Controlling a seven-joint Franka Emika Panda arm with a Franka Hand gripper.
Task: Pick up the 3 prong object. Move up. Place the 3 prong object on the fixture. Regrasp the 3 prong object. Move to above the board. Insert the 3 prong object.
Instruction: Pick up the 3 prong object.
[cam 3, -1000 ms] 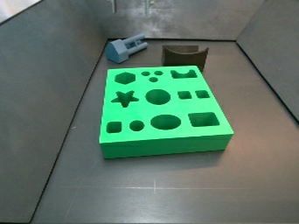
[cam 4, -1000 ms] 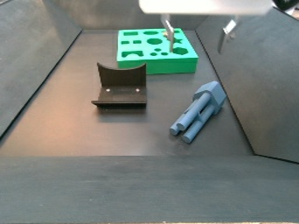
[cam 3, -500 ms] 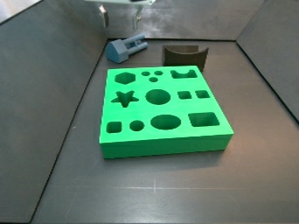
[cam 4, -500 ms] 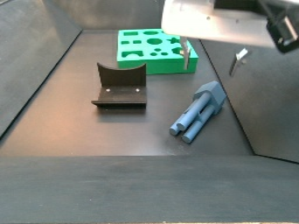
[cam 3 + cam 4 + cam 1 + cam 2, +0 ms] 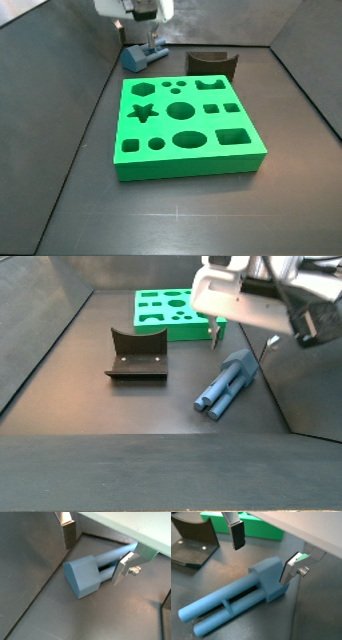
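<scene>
Dark grey metal flooring (image 5: 134, 406) with sloped grey walls fills both side views. Nearest the camera in a side view lies the 3 prong object (image 5: 225, 382), a light blue-grey plastic peg with a blocky head and long parallel prongs, flat on the floor close to one wall. Beside it, well apart, stands the fixture (image 5: 135, 353), a dark brown-black bracket with a concave cut-out in its upright. Farther back sits the board (image 5: 179, 312), a bright green rectangular slab with star, hexagon, circle, square and oval holes in its top.

The gripper (image 5: 264, 549) hangs low over the head end of the peg, its two flat silver fingers spread wide and holding nothing. In both wrist views both fingers are still above the peg, clear of its block head. The peg's prongs reach away along the floor, and the head lies below the spread plates.
</scene>
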